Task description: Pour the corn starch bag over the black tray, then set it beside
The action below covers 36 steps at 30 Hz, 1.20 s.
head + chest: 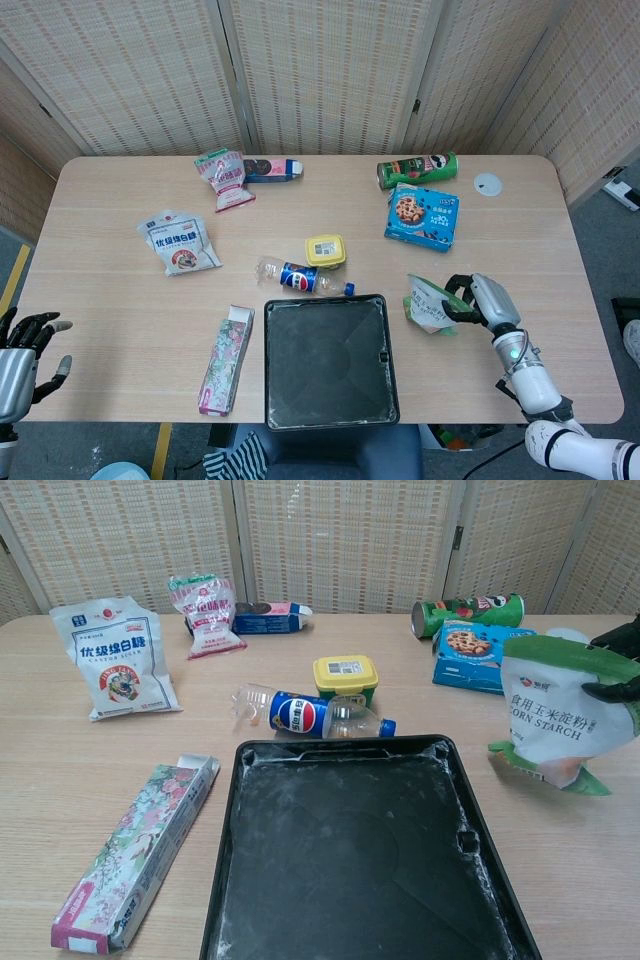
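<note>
The corn starch bag (431,303) (556,713) is white with green edges and stands upright just right of the black tray (328,360) (350,860). My right hand (482,303) (617,665) grips the bag's top right side, its dark fingers wrapped over the upper edge. The tray lies at the table's near edge and its floor is dusted with white powder. My left hand (22,352) hangs off the table's left front corner with fingers spread, holding nothing; the chest view does not show it.
A Pepsi bottle (302,278) and a yellow tub (325,250) lie just behind the tray. A blue cookie box (422,215) and green chip can (417,169) sit behind the bag. A floral box (227,358) lies left of the tray; other bags are at far left.
</note>
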Tool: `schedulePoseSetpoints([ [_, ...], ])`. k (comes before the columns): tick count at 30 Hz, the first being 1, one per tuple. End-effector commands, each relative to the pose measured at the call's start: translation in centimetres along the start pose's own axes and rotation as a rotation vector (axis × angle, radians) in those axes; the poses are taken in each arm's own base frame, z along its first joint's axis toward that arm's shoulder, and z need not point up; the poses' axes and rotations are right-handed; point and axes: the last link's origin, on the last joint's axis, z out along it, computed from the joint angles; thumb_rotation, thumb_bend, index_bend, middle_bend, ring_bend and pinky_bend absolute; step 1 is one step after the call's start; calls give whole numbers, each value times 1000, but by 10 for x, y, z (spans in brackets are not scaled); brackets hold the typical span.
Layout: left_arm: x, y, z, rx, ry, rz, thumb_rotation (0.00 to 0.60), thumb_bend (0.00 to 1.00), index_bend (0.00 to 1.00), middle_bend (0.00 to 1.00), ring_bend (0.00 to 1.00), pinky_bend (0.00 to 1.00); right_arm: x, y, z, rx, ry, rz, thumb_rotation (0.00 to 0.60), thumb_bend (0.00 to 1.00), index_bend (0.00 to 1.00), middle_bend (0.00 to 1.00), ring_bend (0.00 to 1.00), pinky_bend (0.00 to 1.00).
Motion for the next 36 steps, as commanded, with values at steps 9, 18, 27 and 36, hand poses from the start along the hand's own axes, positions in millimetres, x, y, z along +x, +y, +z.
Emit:
schedulePoseSetpoints([
  [9, 1, -5, -3, 18, 0, 5, 600, 436, 357, 252, 224, 75, -22, -19, -13, 75, -117, 129, 600, 581, 321, 369, 492, 331],
  [18, 1, -7, -5, 22, 2, 7, 600, 435, 359, 252, 224, 75, -12, -22, -30, 164, -145, 77, 600, 376, 48, 175, 275, 189],
  [27, 1, -4, -5, 14, 3, 4, 600, 436, 360, 252, 224, 75, -17, -28, -37, 257, -301, 60, 600, 369, 0, 107, 180, 82],
  [36, 2, -6, -6, 18, 6, 9, 600, 436, 361, 252, 224, 75, -23, -31, -44, 307, -331, 54, 600, 369, 0, 117, 183, 90],
])
